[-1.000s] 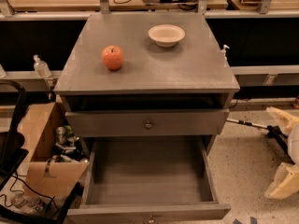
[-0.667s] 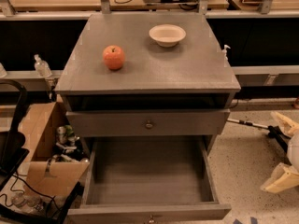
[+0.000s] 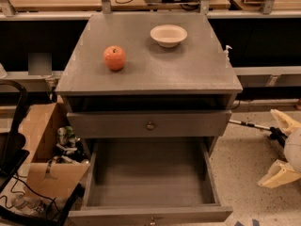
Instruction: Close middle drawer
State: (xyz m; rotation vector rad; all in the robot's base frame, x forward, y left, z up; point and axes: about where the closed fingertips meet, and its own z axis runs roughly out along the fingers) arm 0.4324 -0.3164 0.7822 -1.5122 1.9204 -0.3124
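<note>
The grey cabinet (image 3: 150,76) stands in the middle of the camera view. Its middle drawer (image 3: 150,178) is pulled far out toward me and is empty inside; its low front (image 3: 141,215) runs along the bottom edge of the view. The top drawer front (image 3: 108,125) with a round metal knob (image 3: 150,125) sits above it, almost flush. My gripper (image 3: 267,148) is at the right edge, low beside the cabinet and right of the open drawer. Its two cream fingers (image 3: 277,175) are spread wide apart, holding nothing and touching nothing.
An orange-red apple (image 3: 114,58) and a white bowl (image 3: 168,35) sit on the cabinet top. A cardboard box (image 3: 42,159) with cans and cables stands on the floor at the left, next to a black frame (image 3: 14,126). A thin rod (image 3: 249,125) lies on the speckled floor at the right.
The gripper's lower finger has shifted slightly left and up. The drawer, apple and bowl have not moved.
</note>
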